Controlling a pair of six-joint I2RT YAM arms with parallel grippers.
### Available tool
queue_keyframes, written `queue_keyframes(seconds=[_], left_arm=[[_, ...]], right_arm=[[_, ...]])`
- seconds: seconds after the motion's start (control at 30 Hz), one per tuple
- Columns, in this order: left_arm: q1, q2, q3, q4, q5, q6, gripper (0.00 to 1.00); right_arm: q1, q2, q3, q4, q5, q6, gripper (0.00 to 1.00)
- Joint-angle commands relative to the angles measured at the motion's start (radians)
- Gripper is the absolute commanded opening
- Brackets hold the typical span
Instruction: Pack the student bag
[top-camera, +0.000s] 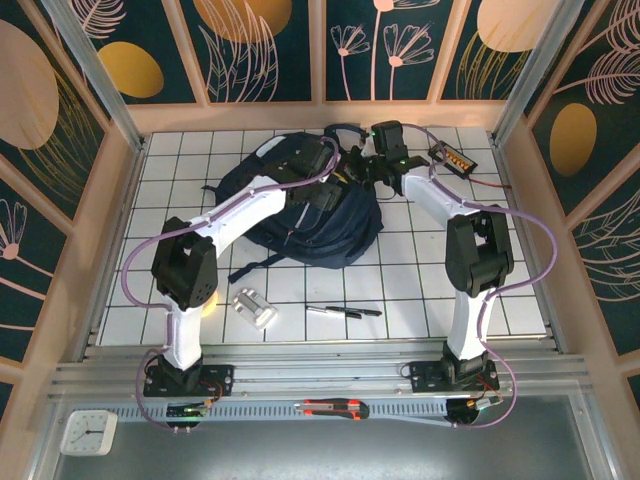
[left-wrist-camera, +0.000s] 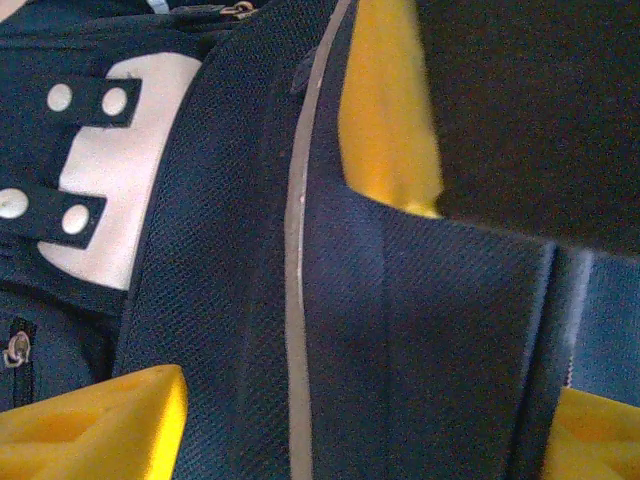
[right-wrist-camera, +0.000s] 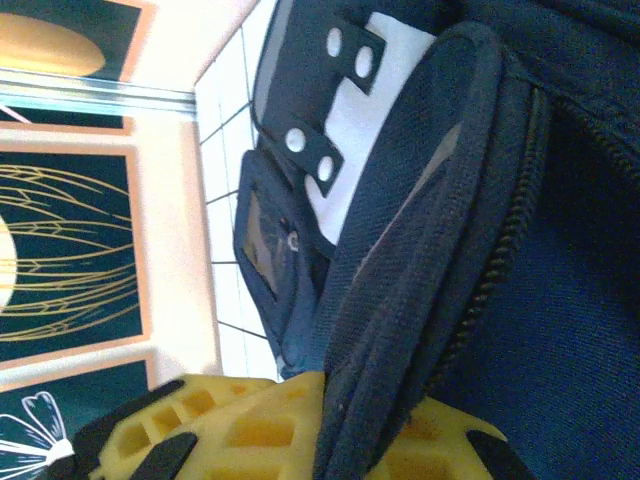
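**Position.** The bag (top-camera: 320, 225) lies at the far centre of the table (top-camera: 420, 290). Its long axis runs roughly away from the arm bases, with the top end toward the far wall. Both grippers work at that top end, close together.

**Right gripper** (top-camera: 370, 170). It is clenched. In the right wrist view its yellow fingers (right-wrist-camera: 250, 430) pinch the padded rim (right-wrist-camera: 400, 280) beside the zipper (right-wrist-camera: 500, 270).

**Left gripper** (top-camera: 325, 172). In the left wrist view its fingers (left-wrist-camera: 100, 430) stand apart with navy fabric and the pale stripe (left-wrist-camera: 296, 300) between them. It cannot be told whether they press the fabric.

**Governing relation.** The left gripper meets the rim from the left and the right gripper from the right, so they face each other across the long axis. The opening probably has to be spread crosswise to that axis. Neither arm is clearly nearer.
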Motion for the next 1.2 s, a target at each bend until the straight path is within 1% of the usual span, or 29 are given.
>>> queue_keyframes(seconds=[0.0, 0.03, 0.07, 0.1, 0.13, 0.17, 0.2, 0.23, 0.27, 0.33, 0.43, 0.47, 0.5, 0.53, 0.6, 0.67, 0.7, 0.73, 0.77, 0.8, 0.83, 0.87, 0.93, 0.97, 1.0, 1.03, 1.07, 1.13, 1.17], left_arm=[[0.018, 0.040, 0.058, -0.060, -0.130, -0.037, 0.67], [0.018, 0.047, 0.064, -0.063, -0.128, -0.040, 0.63], [0.018, 0.048, 0.067, -0.067, -0.124, -0.039, 0.56], [0.018, 0.049, 0.072, -0.071, -0.122, -0.043, 0.41], [0.018, 0.046, 0.074, -0.074, -0.118, -0.047, 0.27], [0.018, 0.044, 0.075, -0.077, -0.111, -0.049, 0.17], [0.019, 0.039, 0.076, -0.080, -0.102, -0.050, 0.04], [0.019, 0.034, 0.075, -0.082, -0.091, -0.050, 0.00], [0.019, 0.030, 0.071, -0.082, -0.081, -0.049, 0.00], [0.020, 0.028, 0.064, -0.081, -0.064, -0.047, 0.00], [0.028, 0.019, 0.050, -0.072, -0.033, -0.045, 0.00], [0.031, 0.015, 0.044, -0.064, -0.023, -0.047, 0.00], [0.037, 0.009, 0.036, -0.056, -0.007, -0.050, 0.00], [0.042, 0.004, 0.032, -0.048, 0.013, -0.049, 0.00], [0.053, -0.007, 0.019, -0.027, 0.043, -0.052, 0.00], [0.065, -0.016, 0.005, -0.003, 0.091, -0.054, 0.00], [0.075, -0.019, 0.004, 0.003, 0.116, -0.062, 0.07], [0.083, -0.020, 0.002, 0.007, 0.146, -0.068, 0.10], [0.091, -0.020, -0.002, 0.012, 0.166, -0.074, 0.07], [0.101, -0.024, -0.009, 0.020, 0.182, -0.088, 0.00], [0.108, -0.031, -0.019, 0.032, 0.187, -0.100, 0.00], [0.110, -0.034, -0.021, 0.033, 0.187, -0.104, 0.00], [0.114, -0.034, -0.012, 0.020, 0.164, -0.105, 0.00], [0.116, -0.036, -0.010, 0.015, 0.155, -0.103, 0.00], [0.116, -0.037, -0.010, 0.013, 0.139, -0.101, 0.00], [0.116, -0.039, -0.009, 0.008, 0.117, -0.102, 0.00], [0.116, -0.041, -0.007, 0.004, 0.104, -0.100, 0.00], [0.117, -0.046, -0.009, 0.000, 0.086, -0.089, 0.00], [0.116, -0.050, -0.013, 0.004, 0.083, -0.081, 0.00]], right_arm=[[0.008, -0.066, 0.045, 0.051, -0.042, 0.013, 0.00], [0.007, -0.069, 0.044, 0.050, -0.042, 0.013, 0.00], [0.006, -0.072, 0.042, 0.049, -0.039, 0.010, 0.00], [0.004, -0.075, 0.038, 0.047, -0.036, 0.007, 0.00], [-0.002, -0.079, 0.032, 0.044, -0.031, 0.003, 0.04], [-0.005, -0.085, 0.023, 0.039, -0.025, -0.001, 0.09], [-0.012, -0.090, 0.014, 0.033, -0.018, -0.007, 0.15], [-0.019, -0.096, 0.006, 0.029, -0.018, -0.015, 0.19], [-0.025, -0.104, -0.001, 0.025, -0.016, -0.027, 0.25], [-0.040, -0.134, -0.021, 0.025, 0.001, -0.071, 0.43], [-0.059, -0.236, -0.084, 0.045, 0.063, -0.172, 0.65], [-0.066, -0.276, -0.114, 0.053, 0.093, -0.204, 0.76], [-0.077, -0.328, -0.151, 0.066, 0.129, -0.247, 0.94], [-0.089, -0.383, -0.203, 0.092, 0.158, -0.290, 0.99], [-0.112, -0.486, -0.298, 0.135, 0.228, -0.346, 0.99], [-0.156, -0.565, -0.383, 0.163, 0.231, -0.342, 0.99], [-0.187, -0.588, -0.416, 0.173, 0.178, -0.349, 0.99], [-0.219, -0.599, -0.438, 0.171, 0.072, -0.374, 0.99], [-0.239, -0.602, -0.445, 0.151, -0.011, -0.409, 0.99], [-0.244, -0.604, -0.441, 0.102, -0.072, -0.473, 0.99], [-0.229, -0.610, -0.439, 0.032, -0.087, -0.539, 0.99], [-0.212, -0.619, -0.441, -0.025, -0.076, -0.601, 0.99], [-0.153, -0.665, -0.495, -0.101, -0.011, -0.726, 0.99], [-0.122, -0.687, -0.525, -0.128, -0.014, -0.811, 0.96], [-0.072, -0.710, -0.558, -0.170, -0.028, -0.953, 0.94], [0.000, -0.727, -0.582, -0.235, 0.001, -1.105, 0.93], [0.063, -0.739, -0.612, -0.271, 0.062, -1.228, 0.92], [0.166, -0.739, -0.689, -0.335, 0.177, -1.450, 0.83], [0.205, -0.728, -0.716, -0.357, 0.224, -1.518, 0.80]])
